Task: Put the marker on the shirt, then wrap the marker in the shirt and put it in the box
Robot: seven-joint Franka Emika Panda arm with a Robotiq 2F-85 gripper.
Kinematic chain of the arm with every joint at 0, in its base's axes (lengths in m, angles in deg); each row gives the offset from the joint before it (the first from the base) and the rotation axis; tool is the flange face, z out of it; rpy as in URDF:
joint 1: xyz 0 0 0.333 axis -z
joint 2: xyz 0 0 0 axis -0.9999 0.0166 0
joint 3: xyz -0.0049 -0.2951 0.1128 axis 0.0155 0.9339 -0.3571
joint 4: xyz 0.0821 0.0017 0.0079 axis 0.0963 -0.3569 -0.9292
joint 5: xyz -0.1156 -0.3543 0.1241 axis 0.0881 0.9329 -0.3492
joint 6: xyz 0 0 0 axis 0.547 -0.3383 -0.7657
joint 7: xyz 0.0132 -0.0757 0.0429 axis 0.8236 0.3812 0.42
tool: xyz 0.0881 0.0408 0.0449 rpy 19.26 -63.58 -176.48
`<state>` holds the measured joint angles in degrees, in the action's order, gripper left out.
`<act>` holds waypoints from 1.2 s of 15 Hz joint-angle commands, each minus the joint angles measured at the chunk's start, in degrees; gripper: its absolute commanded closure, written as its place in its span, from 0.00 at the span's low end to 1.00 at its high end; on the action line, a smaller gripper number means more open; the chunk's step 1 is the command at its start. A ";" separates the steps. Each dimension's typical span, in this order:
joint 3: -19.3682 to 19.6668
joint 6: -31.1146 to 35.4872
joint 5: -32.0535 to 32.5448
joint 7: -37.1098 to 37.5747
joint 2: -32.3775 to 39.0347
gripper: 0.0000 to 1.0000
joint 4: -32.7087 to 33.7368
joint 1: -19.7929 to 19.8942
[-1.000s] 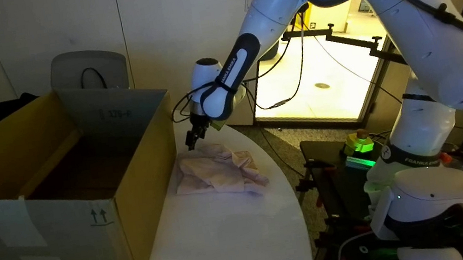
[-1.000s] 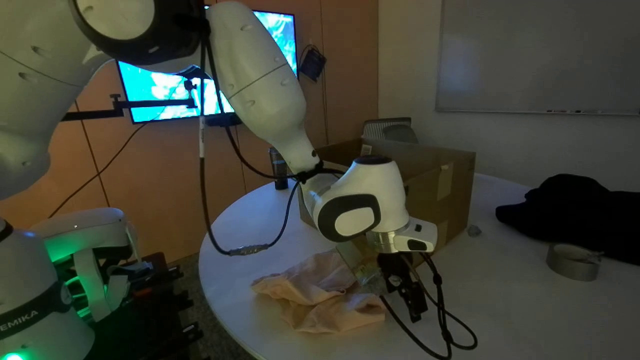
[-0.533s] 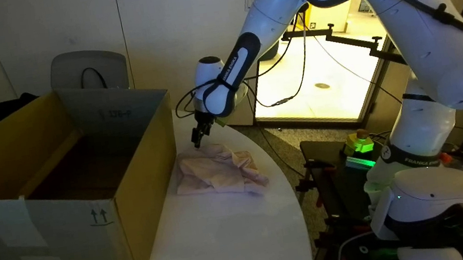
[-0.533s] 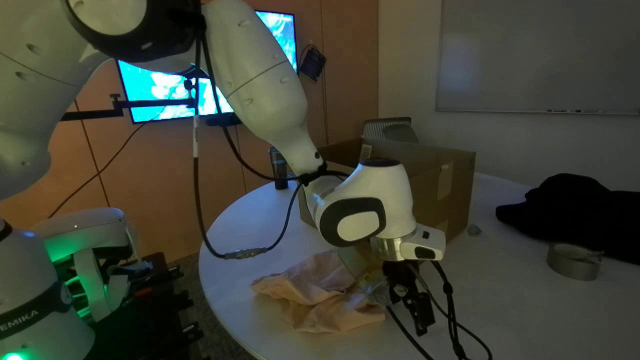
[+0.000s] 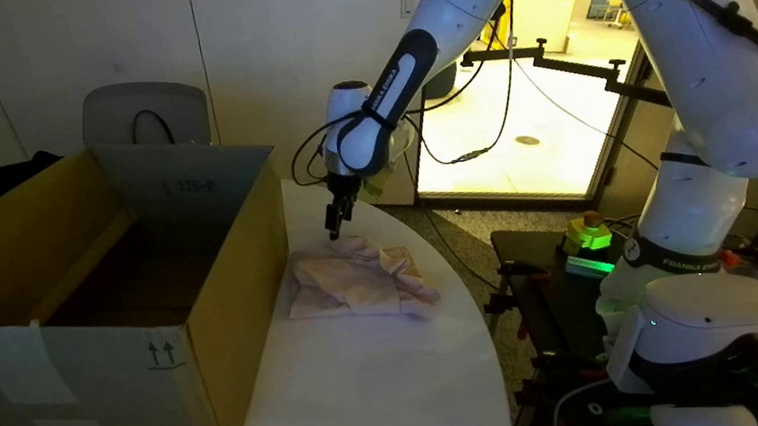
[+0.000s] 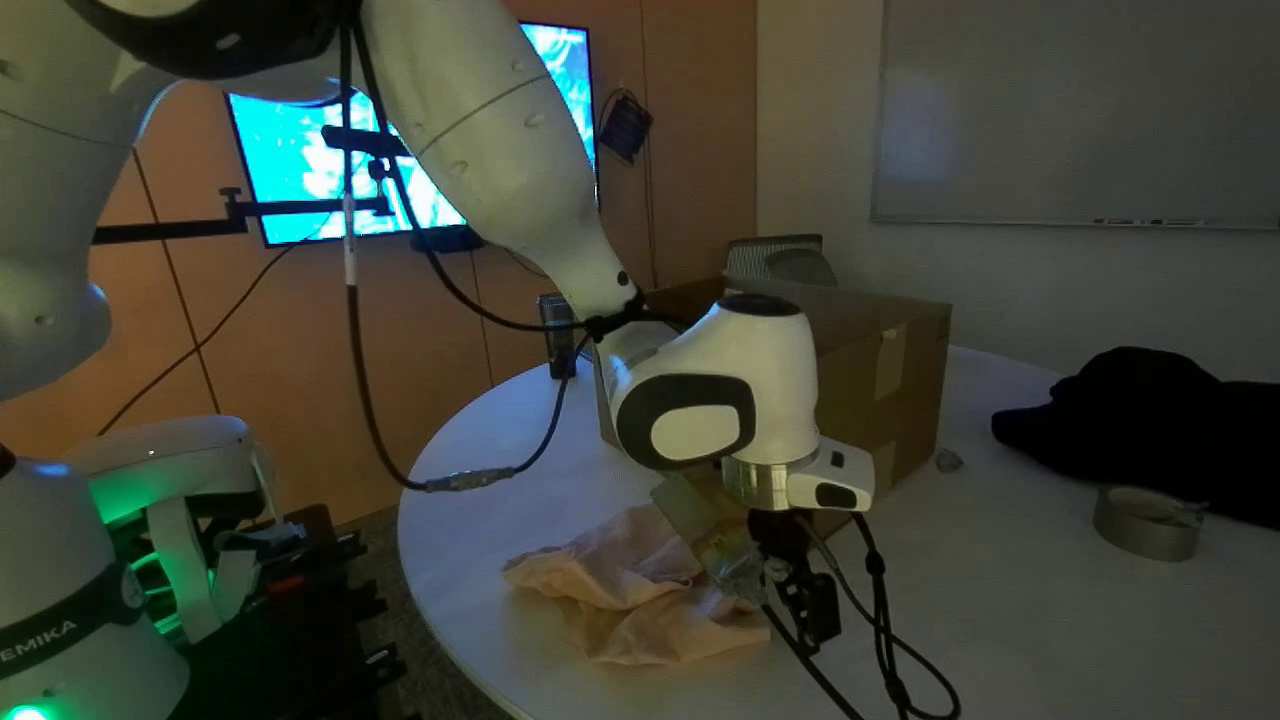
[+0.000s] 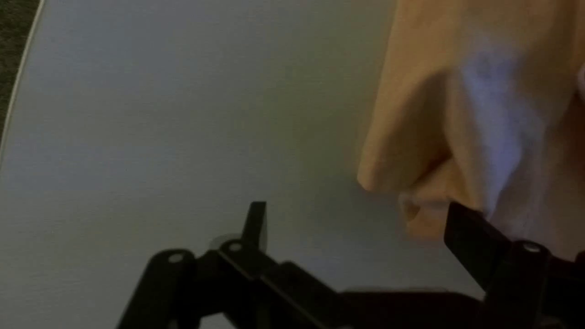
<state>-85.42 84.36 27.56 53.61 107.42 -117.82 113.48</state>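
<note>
The pinkish shirt (image 5: 357, 280) lies crumpled on the white table beside the box; it also shows in an exterior view (image 6: 640, 590) and at the right of the wrist view (image 7: 484, 119). My gripper (image 7: 356, 205) is open with nothing between its fingers. In the wrist view its right finger overlaps the shirt's edge and its left finger is over bare table; I cannot tell whether it touches the cloth. In an exterior view the gripper (image 5: 335, 233) is at the shirt's far edge. The open cardboard box (image 5: 244, 293) stands next to the shirt. The marker is not visible.
The white round table (image 5: 378, 408) has its curved edge near the shirt. A tape roll (image 6: 1145, 525), black cloth (image 6: 1130, 430) and a small crumpled piece (image 6: 948, 461) lie on it. A dark tumbler (image 6: 557, 335) stands behind the arm. Cables hang beside the gripper.
The gripper has moved right, along the shirt's far edge, in an exterior view. The upper arm has shifted and risen slightly. The shirt and box have not moved.
</note>
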 commanded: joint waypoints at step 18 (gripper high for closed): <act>-0.45 -7.37 -4.90 -8.51 0.25 0.34 -2.91 -1.61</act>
<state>-87.05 76.52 22.98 45.05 106.70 -121.48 112.92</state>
